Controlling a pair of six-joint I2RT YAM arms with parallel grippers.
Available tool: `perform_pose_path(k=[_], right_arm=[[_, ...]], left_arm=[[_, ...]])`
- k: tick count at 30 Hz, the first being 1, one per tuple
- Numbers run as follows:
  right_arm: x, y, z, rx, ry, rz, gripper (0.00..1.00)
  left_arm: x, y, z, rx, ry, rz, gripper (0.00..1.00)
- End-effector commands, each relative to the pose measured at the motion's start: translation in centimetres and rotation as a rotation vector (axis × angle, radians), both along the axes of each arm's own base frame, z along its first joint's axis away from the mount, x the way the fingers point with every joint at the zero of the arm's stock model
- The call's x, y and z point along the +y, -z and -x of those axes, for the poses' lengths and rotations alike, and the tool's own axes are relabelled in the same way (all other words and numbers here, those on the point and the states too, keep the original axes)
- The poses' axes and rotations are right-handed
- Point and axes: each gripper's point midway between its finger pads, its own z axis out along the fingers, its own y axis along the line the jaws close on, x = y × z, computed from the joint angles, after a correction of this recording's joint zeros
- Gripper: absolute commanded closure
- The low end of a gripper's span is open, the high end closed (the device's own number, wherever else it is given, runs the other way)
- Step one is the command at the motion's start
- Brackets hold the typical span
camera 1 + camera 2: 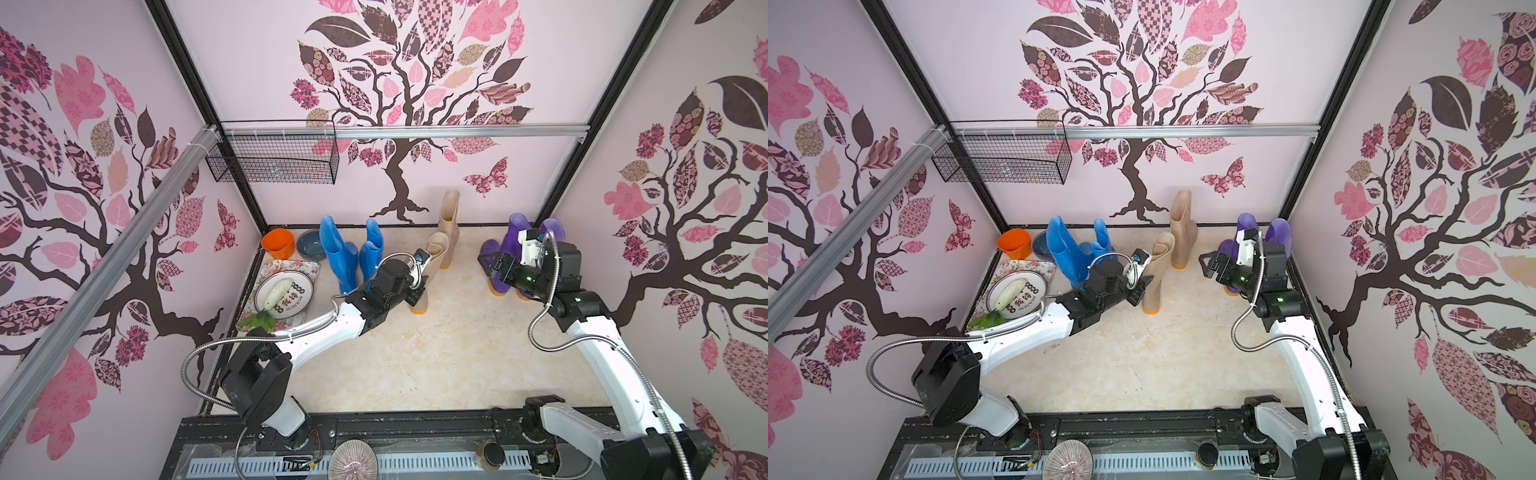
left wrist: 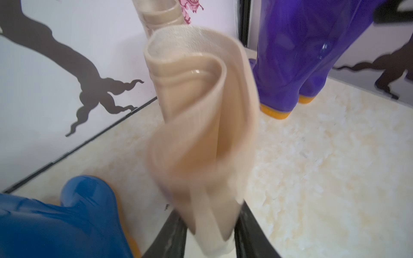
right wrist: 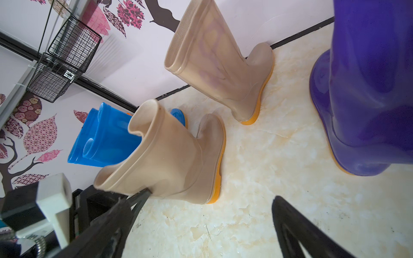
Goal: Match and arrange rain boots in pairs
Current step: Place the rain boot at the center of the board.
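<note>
The near beige boot point(image 1: 432, 266) stands upright toward the middle of the bench point(image 1: 415, 365), near but apart from the far beige boot point(image 1: 449, 220) at the back edge, so I judge this pair still needs closing up. The blue boots point(image 1: 338, 253) in the back-left corner and the purple boots point(image 1: 515, 226) by the right edge already stand paired. The left gripper point(image 2: 210, 225) has the near boot's shaft between its jaws, clamped or merely flanked I cannot tell, and the right gripper point(image 1: 1205, 268) hangs wide and empty beside the purple boots. The right wrist view shows plainly the bare bench between the two beige boots, which in both top views nearly overlap.
</note>
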Motion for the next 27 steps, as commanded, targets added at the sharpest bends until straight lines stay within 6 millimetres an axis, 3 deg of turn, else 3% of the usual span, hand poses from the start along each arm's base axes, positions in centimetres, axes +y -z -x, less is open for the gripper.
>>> perform_pose_path(k=[1, 7, 15, 23, 27], right_arm=[[0.4, -0.1, 0.0, 0.004, -0.028, 0.008, 0.00], [0.5, 0.0, -0.1, 0.015, -0.034, 0.007, 0.00], [1.5, -0.9, -1.0, 0.022, -0.059, -0.018, 0.00], [6.2, -2.3, -2.7, 0.032, -0.119, 0.080, 0.00], [8.0, -1.6, -3.6, 0.067, -0.121, 0.141, 0.00]], left_arm=[[0.5, -2.9, 0.4, -0.065, -0.022, 0.071, 0.52], [1.1, -6.3, 1.5, -0.114, -0.036, 0.104, 0.39], [2.6, -10.1, 1.5, -0.075, -0.115, 0.095, 0.34], [5.5, -13.1, 1.2, -0.058, -0.200, 0.138, 0.30], [7.5, -13.7, 1.0, -0.022, -0.252, 0.143, 0.30]])
